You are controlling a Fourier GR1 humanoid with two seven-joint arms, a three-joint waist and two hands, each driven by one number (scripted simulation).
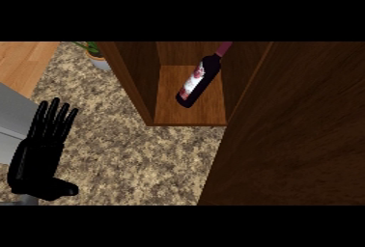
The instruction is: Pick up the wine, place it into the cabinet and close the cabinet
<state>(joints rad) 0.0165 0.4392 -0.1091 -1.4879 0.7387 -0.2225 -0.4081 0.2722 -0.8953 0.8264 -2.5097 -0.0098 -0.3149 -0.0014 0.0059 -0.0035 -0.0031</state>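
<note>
A dark wine bottle [198,82] with a white and red label stands tilted inside the open wooden cabinet [189,113], resting on its shelf floor with its neck toward the top. The cabinet door [292,130] is swung open and fills the right side of the view. My left hand [43,149] rests open at the lower left, fingers straight and pointing up, well apart from the cabinet. My right hand does not show; no hand touches the bottle.
A speckled rug [135,149] runs beneath the cabinet. A potted plant [94,52] sits at the top left beside the cabinet's wall. Wooden floor [25,60] and a grey surface [13,116] lie at the far left.
</note>
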